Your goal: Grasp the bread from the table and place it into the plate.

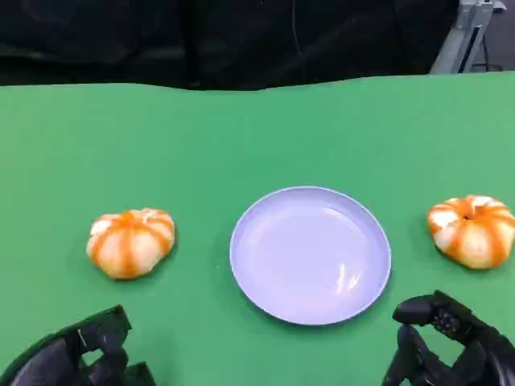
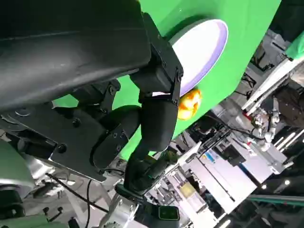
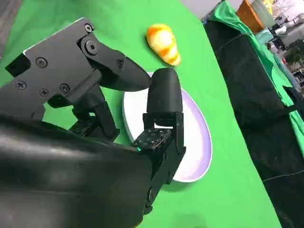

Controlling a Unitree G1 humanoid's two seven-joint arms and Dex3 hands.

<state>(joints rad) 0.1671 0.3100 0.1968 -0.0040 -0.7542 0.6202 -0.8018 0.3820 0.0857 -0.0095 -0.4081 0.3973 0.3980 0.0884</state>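
Two orange-and-white striped breads lie on the green table. One bread point(image 1: 131, 242) is at the left and the other bread point(image 1: 473, 231) at the right. Between them sits an empty lilac plate point(image 1: 311, 254). My left hand point(image 1: 76, 358) hangs low at the near left edge, holding nothing, a short way in front of the left bread. My right hand point(image 1: 451, 346) is at the near right with fingers closed and empty, just beside the plate's near rim. The left wrist view has the left hand point(image 2: 152, 118), the plate point(image 2: 204, 47) and the right bread point(image 2: 190, 103). The right wrist view has the right hand point(image 3: 114, 90), the plate point(image 3: 197, 142) and the left bread point(image 3: 163, 43).
The green cloth point(image 1: 257, 137) runs back to a dark backdrop. A metal frame point(image 1: 471, 32) stands at the far right corner. Benches and equipment point(image 2: 237, 156) stand past the table's edge.
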